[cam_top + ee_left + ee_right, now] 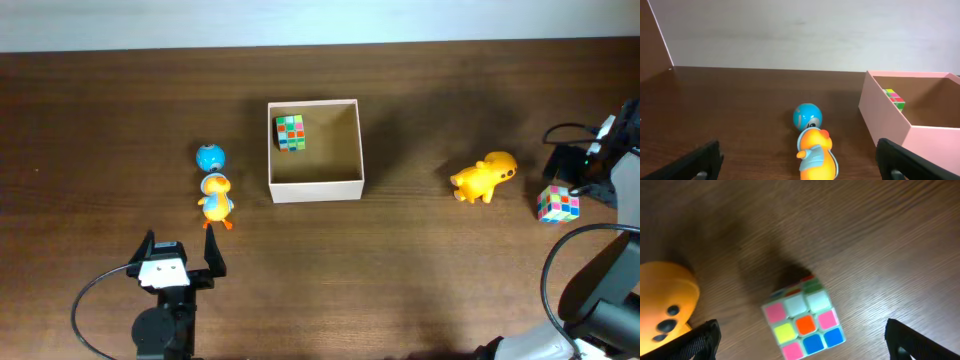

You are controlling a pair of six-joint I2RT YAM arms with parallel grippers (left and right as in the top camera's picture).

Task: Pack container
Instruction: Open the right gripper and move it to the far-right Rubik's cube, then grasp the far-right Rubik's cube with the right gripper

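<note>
The square white-walled, brown-floored container sits at upper centre, a multicoloured puzzle cube in its upper-left corner. Both pincers gape wide and empty: left gripper lower left, right gripper still above a second cube at far right.

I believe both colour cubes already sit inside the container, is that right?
Not quite: only one cube sits inside the container; the other cube lies on the table beside the yellow toy, as the overhead view shows.
</note>
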